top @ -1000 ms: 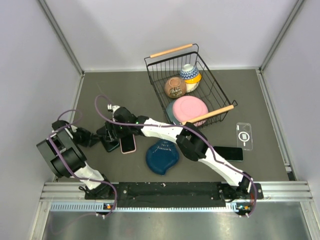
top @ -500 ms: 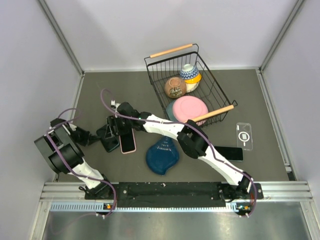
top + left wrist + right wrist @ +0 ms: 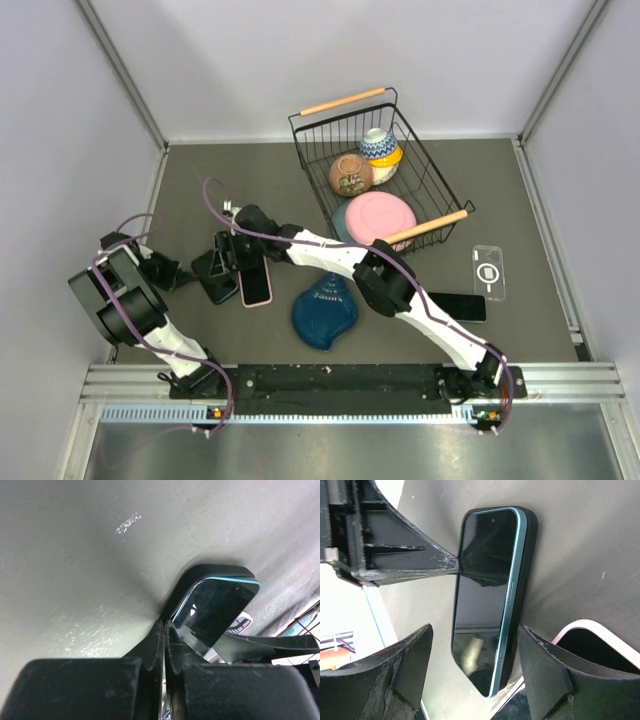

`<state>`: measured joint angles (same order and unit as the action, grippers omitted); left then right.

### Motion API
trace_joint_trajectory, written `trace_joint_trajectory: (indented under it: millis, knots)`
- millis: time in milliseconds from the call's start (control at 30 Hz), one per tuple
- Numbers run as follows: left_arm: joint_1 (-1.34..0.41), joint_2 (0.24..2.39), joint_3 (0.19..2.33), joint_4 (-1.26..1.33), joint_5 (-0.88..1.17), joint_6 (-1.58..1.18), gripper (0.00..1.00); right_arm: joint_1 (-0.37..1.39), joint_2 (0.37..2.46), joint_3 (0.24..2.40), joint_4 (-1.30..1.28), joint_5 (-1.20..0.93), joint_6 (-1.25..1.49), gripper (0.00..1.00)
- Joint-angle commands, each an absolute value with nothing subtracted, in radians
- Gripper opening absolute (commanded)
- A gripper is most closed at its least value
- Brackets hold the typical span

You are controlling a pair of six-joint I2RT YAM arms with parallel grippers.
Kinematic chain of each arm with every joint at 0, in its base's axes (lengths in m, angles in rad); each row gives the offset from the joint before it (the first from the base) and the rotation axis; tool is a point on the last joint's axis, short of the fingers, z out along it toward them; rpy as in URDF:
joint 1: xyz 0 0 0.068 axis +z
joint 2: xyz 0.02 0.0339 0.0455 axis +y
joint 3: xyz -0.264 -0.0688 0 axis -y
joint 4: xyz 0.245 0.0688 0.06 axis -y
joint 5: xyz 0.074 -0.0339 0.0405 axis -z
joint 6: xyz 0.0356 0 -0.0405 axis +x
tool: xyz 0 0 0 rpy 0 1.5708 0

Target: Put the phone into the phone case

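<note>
— What lies nearest us?
— The dish, just ahead of our bases. We place everything else from it.
— And the phone?
— Left of the dish, past a pink phone that lies between them. Our phone lies face up in the black case. Its teal edge shows above the rim along one side. Whether it is pressed fully home we cannot tell.
— How do our grippers stand to it?
— Our right gripper hangs over it with its jaws wide apart, one finger on either long side, and grips nothing. Our left gripper comes in low from the side away from the dish. Its fingers are pressed together and the tips touch the phone's edge partway along one long side. We see nothing held between them.
— And farther off?
— Right of the dish lies a dark phone, with a clear case just beyond it. Beyond the dish stands the basket, holding bowls and a pink plate.
</note>
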<state>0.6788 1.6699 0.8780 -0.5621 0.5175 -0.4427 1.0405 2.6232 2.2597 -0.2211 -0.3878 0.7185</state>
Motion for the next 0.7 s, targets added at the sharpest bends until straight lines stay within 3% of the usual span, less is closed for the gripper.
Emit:
trace_joint_trajectory:
  millis: [0,200,533,667]
  knots:
    - [0.684,1.686,0.885,-0.586,0.397,-0.413,0.00,1.071,2.663,2.306,-0.182,-0.381,0.716,0.67]
    - [0.684,1.683,0.884,-0.589,0.397,-0.406,0.01,1.085,2.677,2.318,-0.247,-0.292,0.632,0.67]
    - [0.684,1.704,0.876,-0.584,0.413,-0.413,0.00,1.092,2.655,2.332,-0.220,-0.360,0.635,0.66]
    - [0.687,1.706,0.874,-0.583,0.423,-0.413,0.00,1.078,2.591,2.272,-0.112,-0.451,0.693,0.50]
